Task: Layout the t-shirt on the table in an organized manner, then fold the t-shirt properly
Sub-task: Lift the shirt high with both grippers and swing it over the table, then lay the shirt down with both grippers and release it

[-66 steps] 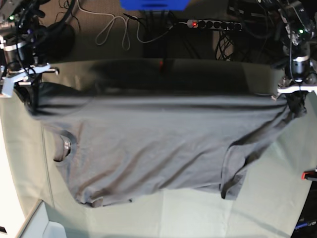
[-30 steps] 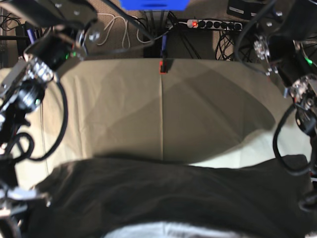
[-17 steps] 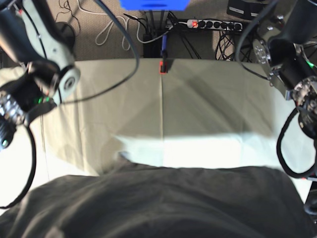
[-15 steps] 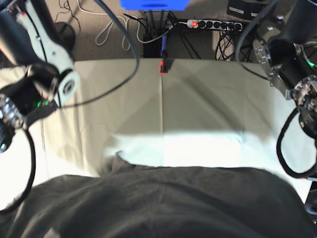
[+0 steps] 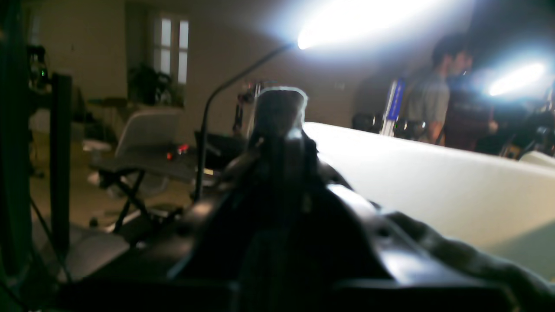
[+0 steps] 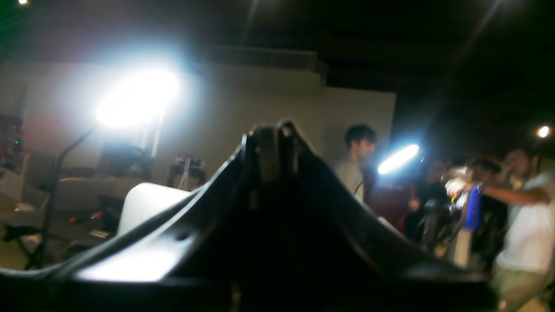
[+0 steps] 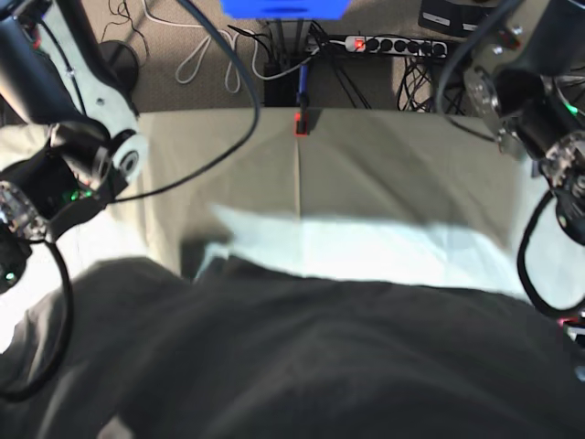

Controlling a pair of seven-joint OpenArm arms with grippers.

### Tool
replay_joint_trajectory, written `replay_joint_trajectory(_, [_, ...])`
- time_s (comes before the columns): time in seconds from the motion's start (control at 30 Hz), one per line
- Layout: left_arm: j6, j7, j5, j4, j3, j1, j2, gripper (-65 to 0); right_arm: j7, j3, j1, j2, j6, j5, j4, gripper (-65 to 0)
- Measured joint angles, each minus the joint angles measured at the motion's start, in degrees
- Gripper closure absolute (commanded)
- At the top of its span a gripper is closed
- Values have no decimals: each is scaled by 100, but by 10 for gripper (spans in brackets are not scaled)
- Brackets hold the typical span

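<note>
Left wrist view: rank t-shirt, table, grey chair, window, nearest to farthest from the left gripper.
1. t-shirt: pinched in the left gripper, draped below it.
2. table: its pale cloth lies just right of the fingertips.
3. grey chair: on the floor to the left, beyond the table edge.
4. window: in the far wall, upper left.

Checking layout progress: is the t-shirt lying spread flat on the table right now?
No. The t-shirt is lifted close to the base camera, filling the lower frame, with the table bare beyond it.
</note>
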Motion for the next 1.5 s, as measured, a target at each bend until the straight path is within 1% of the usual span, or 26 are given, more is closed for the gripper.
replay_joint_trajectory(0.07, [2,-42,-2,-133,0,55,33,0,-57,-131,-9,-4,9,-37,-236,0])
replay_joint_trajectory(0.13, [31,-26,15,-332,-15,61,199,0,-22,-186,0,-2,9,-17,-490,0])
replay_joint_trajectory(0.2, [2,-2,2,-557,-15,79,254,0,-33,-240,22,0,0,-24,-765,0])
replay_joint_trajectory(0.33, [13,-20,4,-1123,7,52,254,0,-15,-492,151,31,13,-48,-1510,0])
replay_joint_trajectory(0.4, [24,24,13,-1495,42,-92,251,0,2,-551,221,48,11,-9,-2028,0])
replay_joint_trajectory(0.5, [20,-24,-2,-1978,68,-328,247,0,-92,-824,474,243,11,-120,-2992,0])
replay_joint_trajectory(0.67, [-2,-17,-9,-2931,79,-688,262,0,-57,-1134,1056,404,-2,-94,-4238,0])
replay_joint_trajectory(0.77, [22,13,20,-3405,70,-855,249,0,-55,-1182,1263,404,-2,-92,-4712,0])
replay_joint_trajectory(0.9, [13,-35,24,-3866,70,-907,197,0,39,-1189,1338,398,-2,-79,-5362,0])
replay_joint_trajectory(0.97, [37,0,37,-4168,37,-960,188,0,365,-1255,1414,431,-4,-175,-5925,0])
replay_joint_trajectory(1.07, [15,13,57,-4485,46,-1106,186,-1,981,-1558,1515,439,-4,-629,-6669,0])
replay_joint_trajectory(1.17, [-22,-24,9,-4787,79,-1241,74,-4,1471,-1674,1558,382,-7,-949,-7252,0])
replay_joint_trajectory(1.27, [31,-28,24,-5209,52,-1405,-15,-43,1742,-1720,1665,382,-7,-1257,-7770,-6])
replay_joint_trajectory(1.3, [37,-57,37,-5370,37,-1488,-20,-56,1843,-1727,1753,374,-90,-1298,-8000,-12])
replay_joint_trajectory(1.33, [44,-179,37,-5488,37,-1552,-20,-65,1969,-1740,1847,361,-247,-1322,-8205,-17])
replay_joint_trajectory(1.37, [39,-468,48,-5633,55,-1626,-11,-74,2116,-1753,1989,350,-431,-1346,-8454,-21])
replay_joint_trajectory(1.4, [42,-686,63,-5746,83,-1692,-4,-84,2264,-1751,2120,350,-501,-1399,-8668,-24])
replay_joint_trajectory(1.43, [39,-861,52,-5880,83,-1770,-2,-95,2409,-1751,2251,358,-501,-1436,-8880,-24])
replay_joint_trajectory(1.5, [39,-1023,66,-6201,87,-1950,-9,-127,2570,-1751,2507,376,-501,-1587,-9256,-43])
